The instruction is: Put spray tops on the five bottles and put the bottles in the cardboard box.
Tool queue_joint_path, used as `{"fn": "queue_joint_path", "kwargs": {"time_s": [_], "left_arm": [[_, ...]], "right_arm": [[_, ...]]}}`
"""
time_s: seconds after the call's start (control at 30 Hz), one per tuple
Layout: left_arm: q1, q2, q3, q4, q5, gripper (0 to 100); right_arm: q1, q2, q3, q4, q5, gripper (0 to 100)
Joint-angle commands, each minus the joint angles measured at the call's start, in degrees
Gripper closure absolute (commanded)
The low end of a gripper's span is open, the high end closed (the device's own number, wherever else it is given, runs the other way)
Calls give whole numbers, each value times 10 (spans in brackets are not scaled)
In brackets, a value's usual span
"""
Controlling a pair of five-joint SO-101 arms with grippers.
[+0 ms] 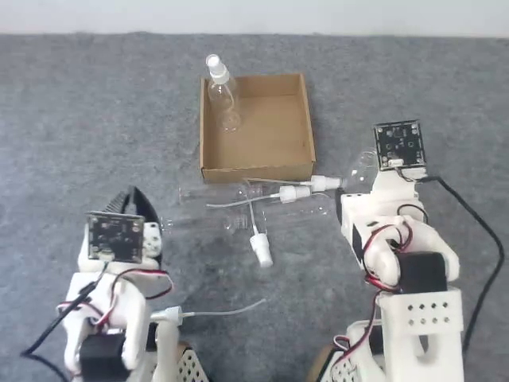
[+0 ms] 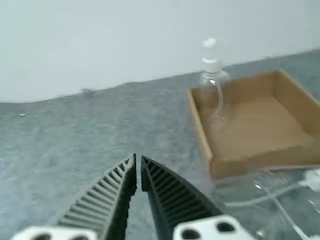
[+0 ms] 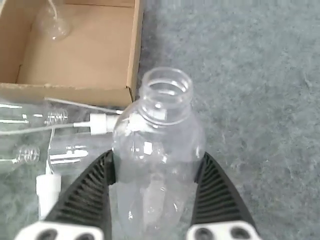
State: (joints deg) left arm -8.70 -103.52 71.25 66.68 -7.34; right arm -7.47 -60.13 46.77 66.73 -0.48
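Right end effector (image 3: 156, 159) clamps capless bottle (image 3: 159, 115) mid-body, just beside cardboard box (image 3: 134, 50); likely light, slick, crushable, so grip gently. Left end effector (image 2: 138, 167) closed, empty

Grey carpet (image 1: 71, 119), plain white wall (image 2: 100, 40)

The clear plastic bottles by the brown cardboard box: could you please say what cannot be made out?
- Lying clear plastic bottles, high view: see-through bodies overlap, count unclear.
- Same bottles, left wrist view: blurred, cut by the edge.
- Open-necked clear bottle in the right gripper: base cut off, right wrist view.
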Motion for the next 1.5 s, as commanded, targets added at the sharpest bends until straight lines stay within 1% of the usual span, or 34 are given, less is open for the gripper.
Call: {"fn": "queue_joint_path", "kwargs": {"time_s": [0.0,0.13,0.33,0.4,0.53,0.67,0.87,0.93,1.0,1.07,1.13,1.3,1.37,1.47], "left_arm": [[59,-7,-40,43,-4,985],[96,-7,-32,48,-2,986],[138,-5,-30,48,-2,985],[156,16,-33,48,-3,985],[179,135,-63,44,-3,986],[182,262,-121,43,-1,985],[183,370,-151,21,-4,983],[183,396,-152,13,-1,954],[184,423,-153,12,4,896],[194,447,-153,11,33,848],[219,466,-153,11,62,821],[311,508,-153,3,136,811],[337,527,-150,-17,177,811],[360,564,-150,-41,218,811]], "right_arm": [[33,-19,-7,-22,-29,991],[58,-18,-4,-34,-51,991],[58,-18,-4,-33,-57,991],[58,-18,-4,-33,-57,991],[58,-18,-3,-33,-57,991],[58,-18,13,-48,-57,991],[58,-18,23,-61,-57,991],[59,-18,23,-61,-57,991],[59,-18,23,-61,-57,991],[59,-18,23,-61,-57,991],[58,-18,24,-61,-57,991],[59,-18,24,-61,-57,991],[59,-18,24,-61,-57,991],[59,-18,25,-60,-57,991]]}}
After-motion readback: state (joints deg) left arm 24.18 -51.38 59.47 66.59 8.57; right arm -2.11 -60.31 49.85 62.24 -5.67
